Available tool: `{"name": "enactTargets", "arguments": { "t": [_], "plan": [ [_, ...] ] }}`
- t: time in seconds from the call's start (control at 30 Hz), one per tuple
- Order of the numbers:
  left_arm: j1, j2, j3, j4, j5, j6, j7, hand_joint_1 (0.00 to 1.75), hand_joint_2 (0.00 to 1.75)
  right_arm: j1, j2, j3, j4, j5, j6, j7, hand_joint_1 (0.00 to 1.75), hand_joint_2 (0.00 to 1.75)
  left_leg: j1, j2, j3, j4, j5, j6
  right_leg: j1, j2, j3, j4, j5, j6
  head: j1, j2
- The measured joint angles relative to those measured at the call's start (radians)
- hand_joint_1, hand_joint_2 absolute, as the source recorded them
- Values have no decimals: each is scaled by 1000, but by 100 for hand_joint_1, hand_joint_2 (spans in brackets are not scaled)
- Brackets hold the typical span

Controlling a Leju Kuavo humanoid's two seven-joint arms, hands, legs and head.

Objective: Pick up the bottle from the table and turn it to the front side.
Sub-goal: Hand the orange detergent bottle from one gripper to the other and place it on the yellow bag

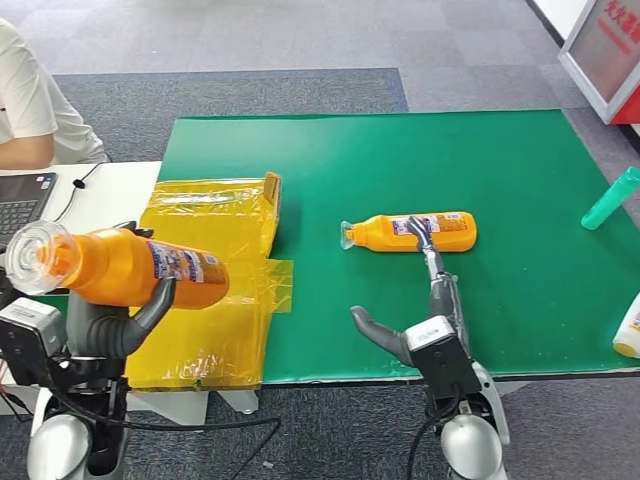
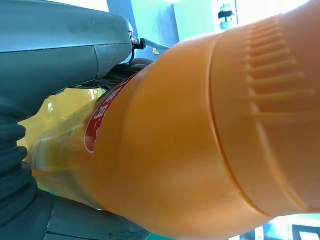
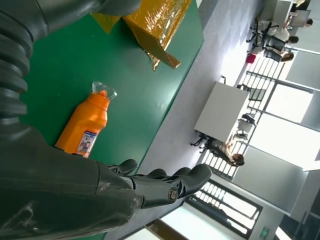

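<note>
L hand (image 1: pixel 113 325) at 8 o'clock grips held bottle (image 1: pixel 128 267) off table, lying sideways, cap toward left. R hand (image 1: pixel 423 300) spread, fingertips over second bottle (image 1: pixel 411 232) lying on green mat (image 1: pixel 453 160), centre. Risk: smooth body may slip during turn, grip partial.

Even, bright indoor light falls across the scene; glare flares off yellow plastic film (image 1: pixel 204 290) beside the left hand (image 1: pixel 113 330), whose held bottle (image 2: pixel 211 135) blurs close-up.
</note>
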Motion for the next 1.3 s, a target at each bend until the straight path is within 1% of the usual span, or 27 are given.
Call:
{"name": "enactTargets", "arguments": {
  "t": [0.17,0.37,0.43,0.47,0.57,0.67,0.73,0.83,0.93,1.03,1.17,1.23,1.3],
  "plan": [
    [9,-3,30,-19,-4,-1,0,175,175,14,4,-14,-31,0,2,0,0,175,0,0,0,0,0,0,0,0,0,0,1,0,0,0],
    [10,-4,37,-24,-4,-1,0,175,175,18,6,-19,-39,0,2,0,0,175,0,0,0,0,0,0,0,0,0,0,1,0,0,0],
    [12,-5,43,-28,-52,17,-4,175,175,21,7,-23,-46,0,2,-3,0,175,0,0,0,0,0,0,0,0,0,0,1,0,0,0],
    [13,-5,46,-31,-104,32,-5,175,175,25,8,-26,-54,0,2,-7,0,175,0,0,0,0,0,0,0,0,0,0,1,0,0,0],
    [15,-5,53,-42,-329,66,-8,175,175,49,12,-42,-104,0,0,-36,0,175,0,0,0,0,0,0,0,0,0,0,1,0,0,0],
    [12,-4,49,-51,-571,110,-4,175,175,82,15,-66,-182,-1,1,-73,0,175,0,0,0,0,0,0,0,0,-1,0,0,0,0,0],
    [3,-4,47,-54,-703,139,8,175,175,100,18,-80,-243,-1,5,-92,0,175,0,0,0,0,0,0,0,0,-1,0,0,0,0,0],
    [-23,0,49,-52,-895,166,17,175,175,117,23,-97,-327,-1,10,-112,0,175,0,0,0,0,-1,0,0,0,-1,0,0,0,0,0],
    [-72,5,51,-36,-1095,171,16,175,175,123,24,-104,-390,-1,9,-127,0,175,0,0,0,0,0,0,0,0,-1,0,1,0,0,0],
    [-125,8,50,1,-1188,164,19,175,175,122,25,-108,-428,-2,8,-130,0,175,0,0,0,0,1,-1,0,0,-1,0,2,-1,0,0],
    [-167,18,46,56,-1290,164,46,175,175,117,25,-113,-447,-5,2,-132,0,175,0,0,0,0,1,-1,0,0,-1,0,2,0,0,0],
    [-188,33,37,84,-1332,161,87,175,175,111,25,-115,-449,-6,-1,-133,0,175,0,0,0,0,2,-1,0,0,-1,0,3,0,0,0],
    [-218,66,11,116,-1347,139,163,175,175,102,25,-117,-449,-11,3,-133,0,175,0,0,0,0,2,-1,0,0,-1,0,3,-1,0,0]
  ]
}}
